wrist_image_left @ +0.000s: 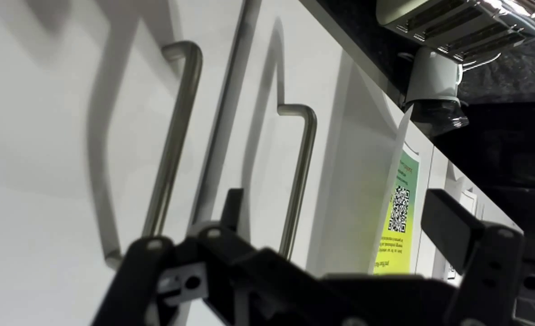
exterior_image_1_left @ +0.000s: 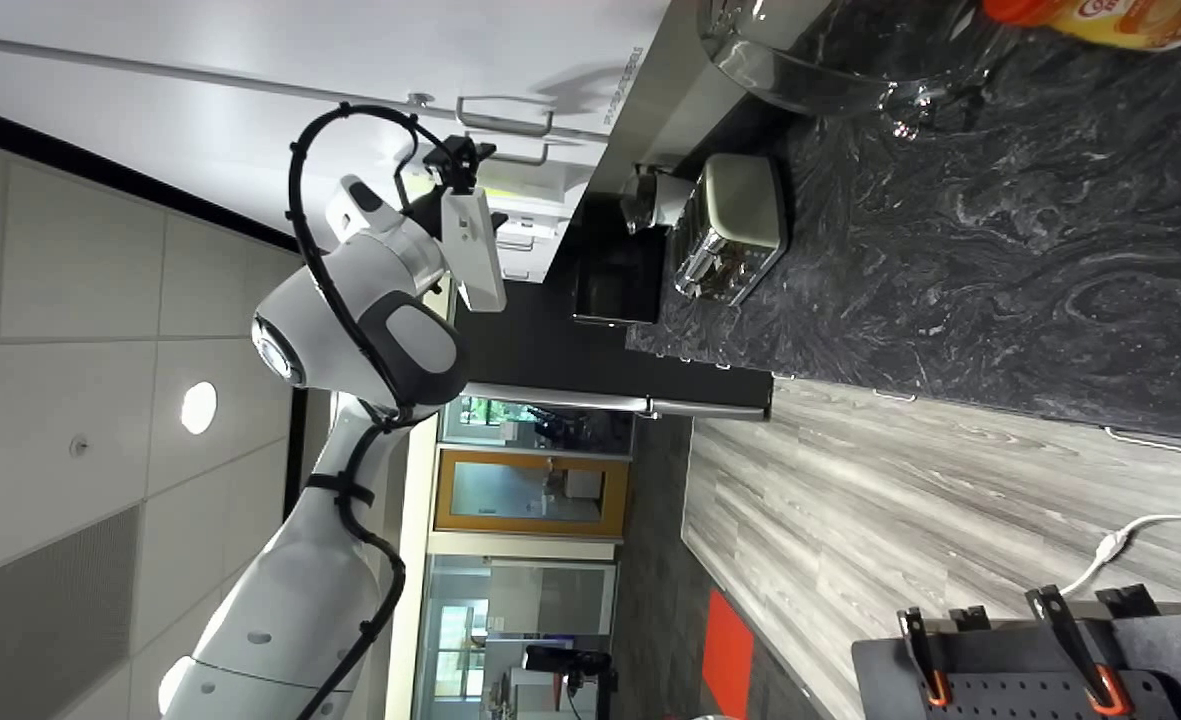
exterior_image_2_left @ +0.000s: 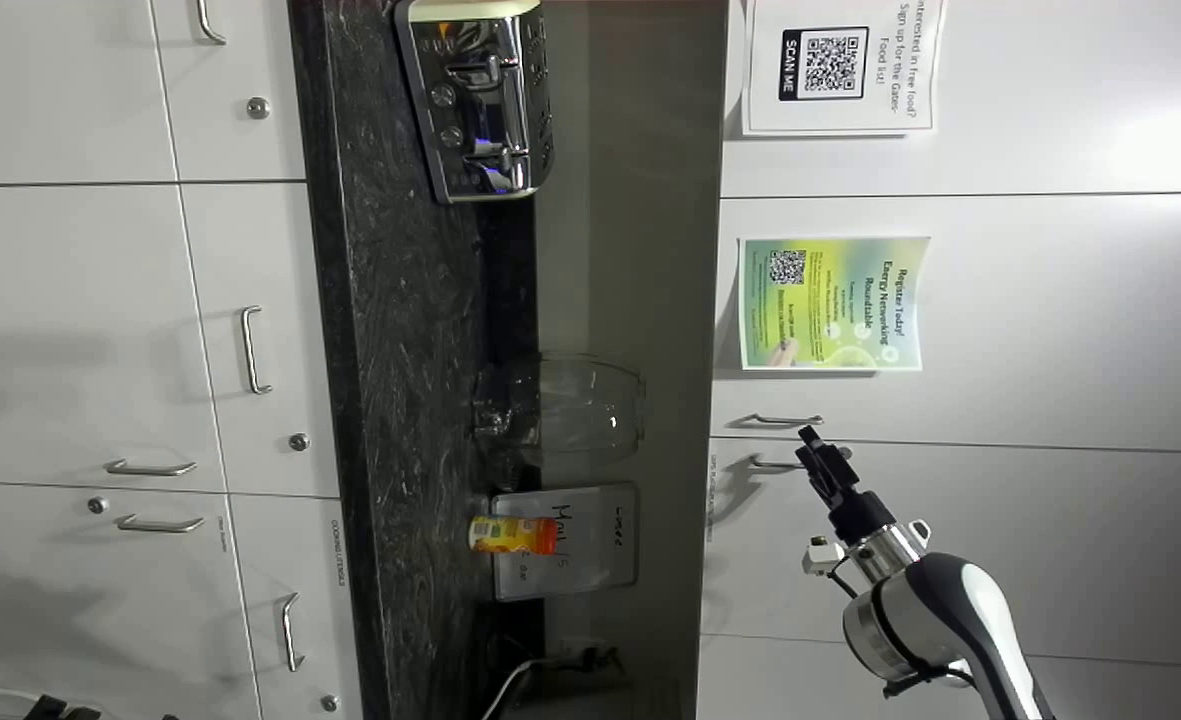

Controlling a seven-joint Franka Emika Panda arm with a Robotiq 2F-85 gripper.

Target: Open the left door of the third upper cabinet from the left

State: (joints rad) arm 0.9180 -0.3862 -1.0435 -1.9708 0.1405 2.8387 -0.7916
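The third upper cabinet [exterior_image_2_left: 1070,530] has two white doors, both shut in both exterior views. Its left door [exterior_image_2_left: 1040,320] carries a green poster [exterior_image_2_left: 830,305] and has a metal handle [exterior_image_2_left: 788,420] near the seam. The left door's handle [exterior_image_1_left: 518,158] lies beside the right door's handle [exterior_image_1_left: 505,122]. My gripper [exterior_image_2_left: 812,440] is in front of the seam, by the handles. In the wrist view my gripper [wrist_image_left: 339,215] is open and empty. The left door's handle [wrist_image_left: 300,181] appears between its fingers; its lower end is hidden. I cannot tell whether a finger touches it.
Below the cabinets, a dark countertop [exterior_image_2_left: 400,330] bears a toaster [exterior_image_2_left: 480,100], a glass dispenser [exterior_image_2_left: 590,405] and an orange-capped bottle [exterior_image_2_left: 510,535]. A small whiteboard [exterior_image_2_left: 600,560] leans behind the bottle. A dark box-shaped appliance [exterior_image_1_left: 618,285] stands past the toaster.
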